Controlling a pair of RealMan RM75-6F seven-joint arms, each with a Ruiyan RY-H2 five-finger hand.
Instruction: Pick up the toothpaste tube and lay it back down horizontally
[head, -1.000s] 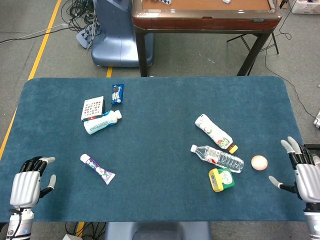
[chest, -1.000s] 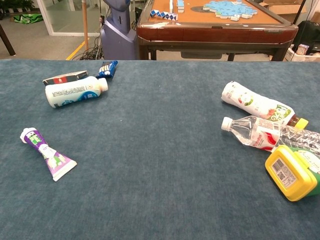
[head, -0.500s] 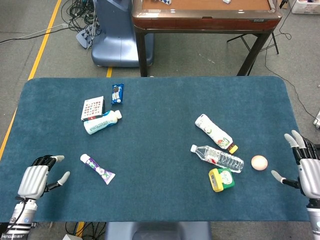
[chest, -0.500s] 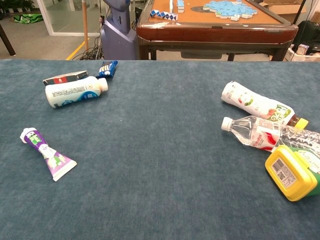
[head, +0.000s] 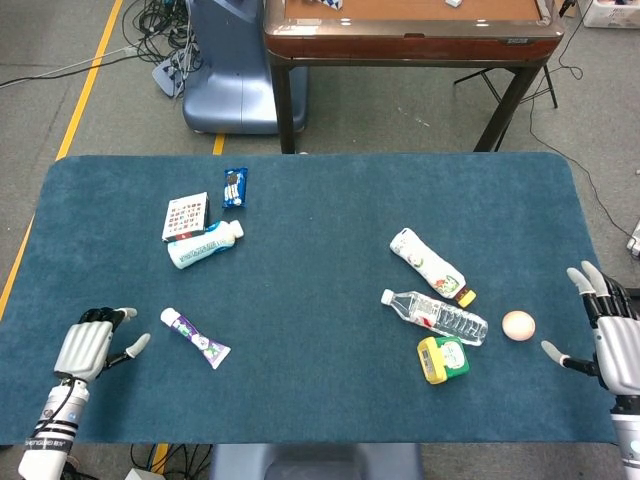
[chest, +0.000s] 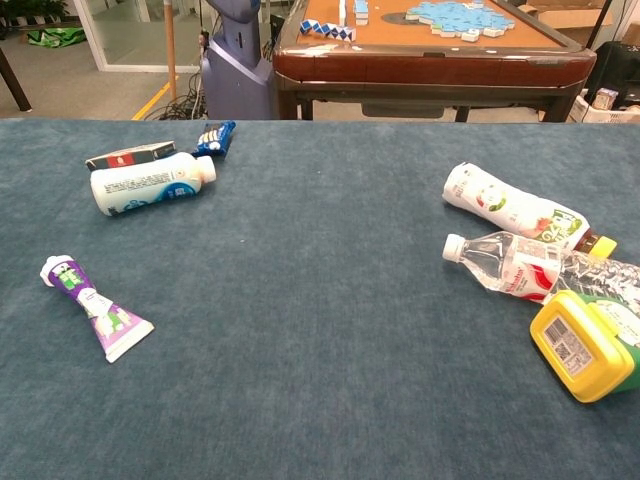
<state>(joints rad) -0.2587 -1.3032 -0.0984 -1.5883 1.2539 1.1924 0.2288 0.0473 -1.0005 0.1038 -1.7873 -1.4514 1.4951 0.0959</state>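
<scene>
The toothpaste tube (head: 195, 337), white with purple and green print, lies flat on the blue table (head: 310, 210) at the near left, cap toward the far left. It also shows at the left in the chest view as the tube (chest: 95, 305). My left hand (head: 90, 346) hovers just left of the tube, apart from it, fingers partly curled with the thumb out, holding nothing. My right hand (head: 608, 328) sits at the table's right edge, fingers spread and empty. Neither hand shows in the chest view.
A white bottle (head: 205, 244), a card box (head: 185, 216) and a blue snack pack (head: 234, 186) lie far left. At right lie a printed bottle (head: 430, 264), a clear water bottle (head: 435, 314), a yellow-green container (head: 443, 359) and an egg (head: 518, 325).
My left hand has moved down beside the tube. My right hand has stayed at the right edge. The tube has not moved.
</scene>
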